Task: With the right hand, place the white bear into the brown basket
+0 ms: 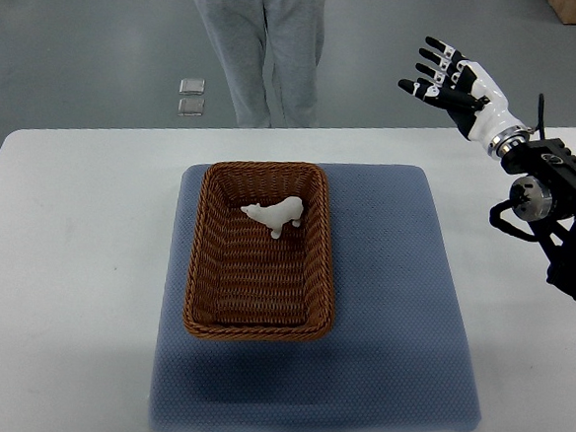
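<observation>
A small white bear (277, 214) stands inside the brown woven basket (201, 269), in its far half. The basket sits on a blue-grey mat (400, 313) on the white table. My right hand (441, 76) is raised beyond the table's far right edge, well away from the basket. Its fingers are spread and it holds nothing. My right arm (551, 205) comes in from the right edge.
A person in grey trousers (265, 46) stands just beyond the table's far edge, behind the basket. Two small square plates (191, 96) lie on the floor. The white table (67, 260) has bare surface to the left of the mat.
</observation>
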Controlling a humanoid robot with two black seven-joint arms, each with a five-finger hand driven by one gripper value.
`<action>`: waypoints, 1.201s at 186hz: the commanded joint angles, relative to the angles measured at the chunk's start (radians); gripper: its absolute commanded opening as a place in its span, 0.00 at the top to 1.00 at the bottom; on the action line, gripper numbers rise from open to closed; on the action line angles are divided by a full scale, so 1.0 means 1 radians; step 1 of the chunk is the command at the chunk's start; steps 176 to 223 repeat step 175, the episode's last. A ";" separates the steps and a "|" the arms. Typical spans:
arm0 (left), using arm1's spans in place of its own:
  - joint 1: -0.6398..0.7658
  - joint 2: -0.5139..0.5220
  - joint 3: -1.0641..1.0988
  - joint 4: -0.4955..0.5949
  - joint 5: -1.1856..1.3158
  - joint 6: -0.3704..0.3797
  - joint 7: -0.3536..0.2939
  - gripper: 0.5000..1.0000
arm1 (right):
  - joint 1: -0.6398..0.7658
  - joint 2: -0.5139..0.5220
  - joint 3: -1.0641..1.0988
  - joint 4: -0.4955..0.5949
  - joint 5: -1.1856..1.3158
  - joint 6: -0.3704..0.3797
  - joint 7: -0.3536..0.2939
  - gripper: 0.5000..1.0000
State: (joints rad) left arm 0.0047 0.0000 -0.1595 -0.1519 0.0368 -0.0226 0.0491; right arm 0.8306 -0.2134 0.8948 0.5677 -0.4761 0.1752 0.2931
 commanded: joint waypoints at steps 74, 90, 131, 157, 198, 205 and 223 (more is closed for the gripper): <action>0.000 0.000 0.000 0.000 0.000 0.001 0.000 0.00 | -0.104 0.086 0.012 -0.052 0.271 -0.082 0.027 0.15; 0.000 0.000 0.000 0.000 0.000 0.000 0.000 0.00 | -0.108 0.091 0.012 -0.052 0.271 -0.082 0.047 0.15; 0.000 0.000 0.000 0.000 0.000 0.000 0.000 0.00 | -0.108 0.091 0.013 -0.051 0.271 -0.091 0.049 0.15; 0.000 0.000 0.000 0.000 0.000 0.000 0.000 0.00 | -0.108 0.092 0.012 -0.049 0.271 -0.094 0.047 0.15; 0.000 0.000 0.000 0.000 0.000 0.001 0.000 0.00 | -0.108 0.100 0.013 -0.049 0.274 -0.099 0.054 0.15; 0.000 0.000 0.000 0.000 0.000 0.001 0.000 0.00 | -0.108 0.100 0.013 -0.049 0.274 -0.099 0.054 0.15; 0.000 0.000 0.000 0.000 0.000 0.001 0.000 0.00 | -0.108 0.100 0.013 -0.049 0.274 -0.099 0.054 0.15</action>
